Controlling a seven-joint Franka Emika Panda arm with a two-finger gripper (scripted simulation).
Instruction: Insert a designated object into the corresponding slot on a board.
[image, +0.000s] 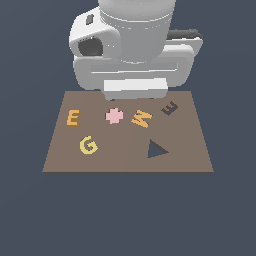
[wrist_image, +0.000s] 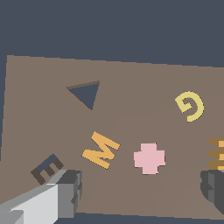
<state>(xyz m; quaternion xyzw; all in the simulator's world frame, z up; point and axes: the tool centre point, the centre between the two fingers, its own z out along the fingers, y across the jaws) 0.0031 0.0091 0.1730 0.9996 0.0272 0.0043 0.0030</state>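
The orange E (image: 73, 118) lies flat on the brown board (image: 125, 157) near the exterior view's left edge of it. It is cut off at the edge of the wrist view (wrist_image: 217, 154). The dark E-shaped slot (image: 169, 108) is tilted, near the board's far corner on the exterior view's right, and also shows in the wrist view (wrist_image: 47, 169). My gripper (wrist_image: 140, 192) is open and empty, fingers wide apart: one finger (wrist_image: 65, 192) beside the slot, the other (wrist_image: 214, 190) beside the orange E. The arm's hand (image: 135, 87) hangs over the board's far edge.
On the board are a pink cross (image: 114, 116), an orange M (image: 141, 119), a yellow G (image: 88, 145) and a dark blue-grey triangular cutout (image: 156, 149). Dark floor surrounds the board.
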